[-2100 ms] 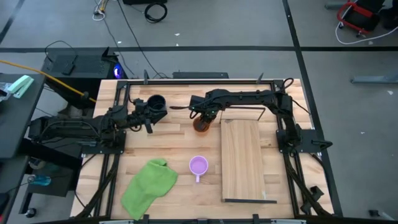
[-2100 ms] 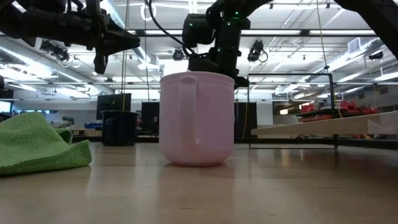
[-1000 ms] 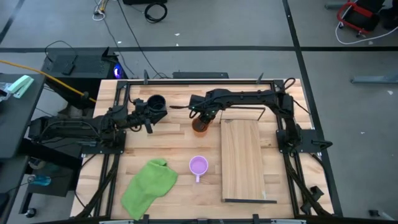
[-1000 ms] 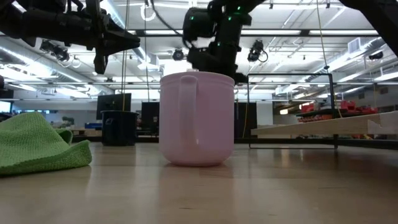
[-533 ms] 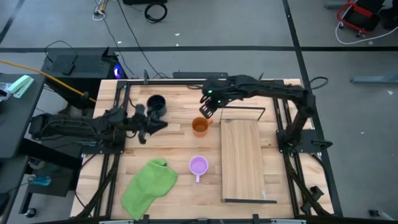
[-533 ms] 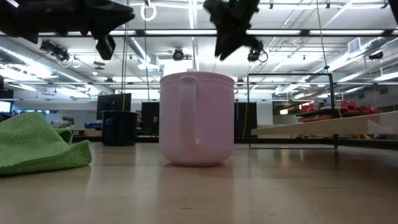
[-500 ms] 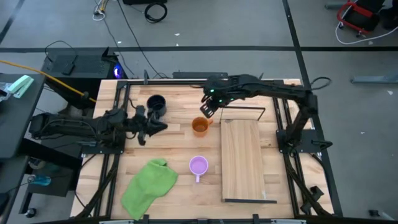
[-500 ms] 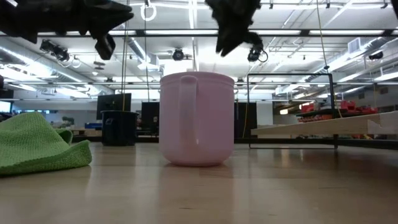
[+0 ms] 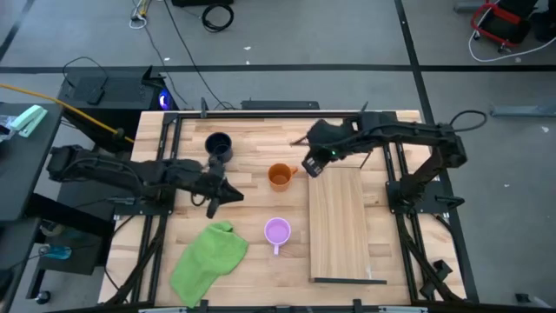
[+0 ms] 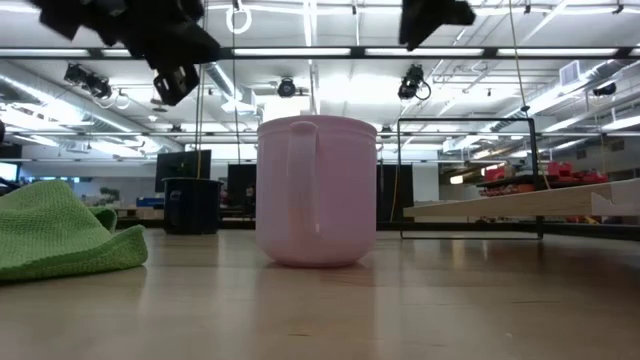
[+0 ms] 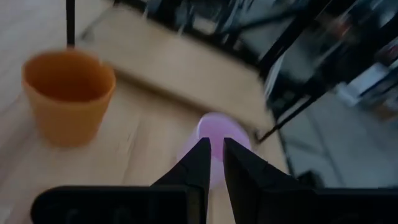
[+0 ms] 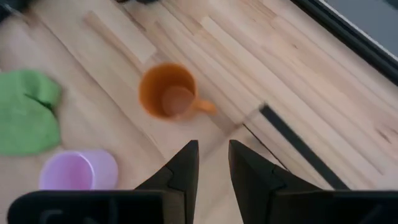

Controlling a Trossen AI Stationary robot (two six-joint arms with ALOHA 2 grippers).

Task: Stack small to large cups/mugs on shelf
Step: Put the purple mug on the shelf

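Plainly, step: no mug sat on the shelf (image 9: 338, 222) yet; the left gripper (image 9: 217, 199) looked aimed at the purple mug (image 9: 277, 231).
Left gripper: above the table between the black mug (image 9: 218, 144) and the cloth (image 9: 207, 261), fingers nearly together, holding nothing.
Right gripper (image 9: 312, 165): over the shelf's far end, just beside the orange mug (image 9: 279, 176), fingers a little apart, empty.
Mugs: all three upright on the table, well apart.
Advice: open wider before descending, straddle the purple rim, keep clear of the cloth.
Risk: a narrow grip could tip the mug.
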